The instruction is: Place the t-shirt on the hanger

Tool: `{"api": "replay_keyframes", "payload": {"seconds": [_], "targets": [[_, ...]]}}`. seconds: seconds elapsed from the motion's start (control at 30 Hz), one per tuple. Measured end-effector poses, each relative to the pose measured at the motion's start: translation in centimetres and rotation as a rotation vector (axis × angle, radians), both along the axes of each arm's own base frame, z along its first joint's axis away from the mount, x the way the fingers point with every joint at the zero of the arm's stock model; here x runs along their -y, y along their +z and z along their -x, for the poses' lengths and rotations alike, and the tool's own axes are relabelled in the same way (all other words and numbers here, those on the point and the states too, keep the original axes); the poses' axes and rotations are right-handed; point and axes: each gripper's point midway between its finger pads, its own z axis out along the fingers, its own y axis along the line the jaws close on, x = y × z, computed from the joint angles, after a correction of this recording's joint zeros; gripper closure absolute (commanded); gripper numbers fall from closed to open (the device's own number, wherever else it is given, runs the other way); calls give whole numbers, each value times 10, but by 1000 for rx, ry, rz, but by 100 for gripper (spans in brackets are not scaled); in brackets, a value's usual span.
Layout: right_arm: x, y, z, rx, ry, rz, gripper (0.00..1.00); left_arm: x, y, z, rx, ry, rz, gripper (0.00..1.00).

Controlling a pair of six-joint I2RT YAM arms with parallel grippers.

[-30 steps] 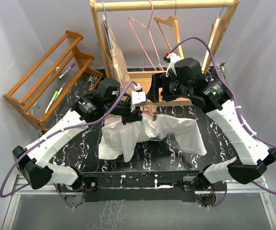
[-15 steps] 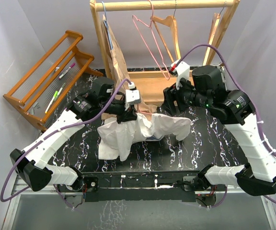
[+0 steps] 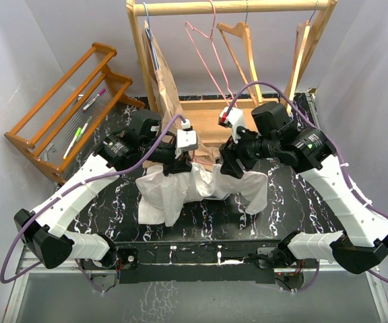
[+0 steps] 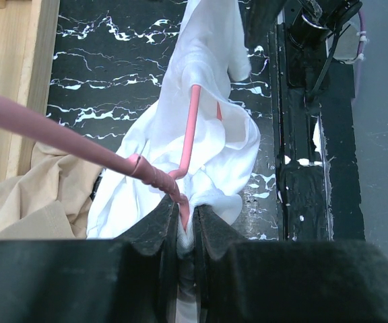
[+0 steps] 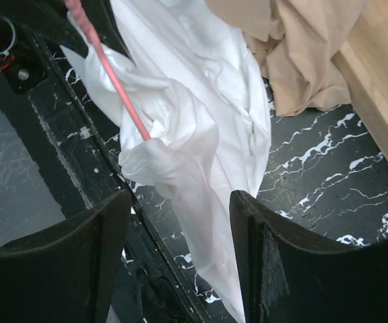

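T-shirt: the white t-shirt (image 3: 180,192) hung bunched at mid-worktop, long axis left to right, middle lifted, both ends drooping toward the near edge.
Hanger: the hanger (image 4: 189,134) sat inside the cloth, one wire arm running from its neck away into the shirt.
Left tool: the left tool (image 4: 182,222) was clamped tight on the hanger's twisted neck, with fabric bunched against it.
Right tool: the right tool (image 5: 174,222) had its fingers wide apart over the shirt's right half, gripping nothing.
Room: bare worktop (image 3: 295,195) lay on either side.
In the way: a beige garment (image 5: 302,54) touched the shirt behind. The wooden rack (image 3: 261,6) stood just behind both tools. A second pink hanger (image 3: 201,50) and wood hangers (image 3: 238,30) hung above. A slatted stand (image 3: 52,94) with pens (image 3: 93,101) sat far left.
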Motion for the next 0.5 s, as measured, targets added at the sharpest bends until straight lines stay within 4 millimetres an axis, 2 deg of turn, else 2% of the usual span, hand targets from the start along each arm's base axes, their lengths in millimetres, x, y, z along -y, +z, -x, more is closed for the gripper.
{"api": "replay_keyframes", "payload": {"seconds": [0.2,0.3,0.37,0.4,0.43,0.5], "targets": [[-6,-17,6,-34,65,1,39,0,0,0,0,-1,0,100],[-5,-35,8,-63,71,24,46,0,1,1,-2,-3,3,100],[-5,-44,8,-72,69,34,68,1,2,1,-3,-5,7,100],[-5,-46,7,-71,71,38,84,1,3,1,-3,-5,9,100],[-5,-48,6,-68,68,39,91,1,3,1,-3,-6,10,100],[-7,-47,7,-59,87,33,92,1,6,-1,6,3,14,100]]}}
